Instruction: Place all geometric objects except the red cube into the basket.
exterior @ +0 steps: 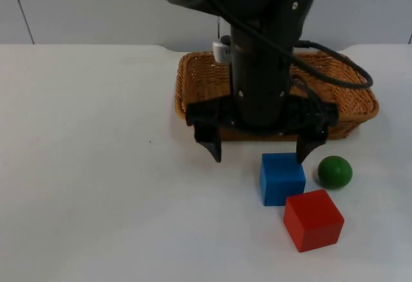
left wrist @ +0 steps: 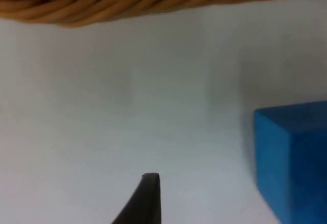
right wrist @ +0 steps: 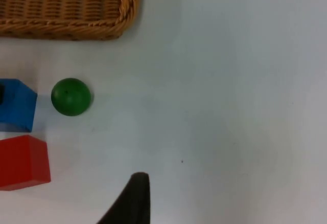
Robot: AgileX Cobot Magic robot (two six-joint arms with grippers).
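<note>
the left pincer (exterior: 260, 152) hangs wide open and empty in front of the basket (exterior: 193, 76), one finger just beside the blue cube (exterior: 282, 178). it should shift over to straddle that cube squarely, clear of the touching red cube (exterior: 313, 219). the green ball (exterior: 335, 171) lies near. the right pincer (right wrist: 134, 193) waits aside; i cannot tell its opening.

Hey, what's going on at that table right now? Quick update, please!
Left pincer open, low beside blue cube. Right arm waits. Ball and blue cube outside basket; red cube touches blue.
</note>
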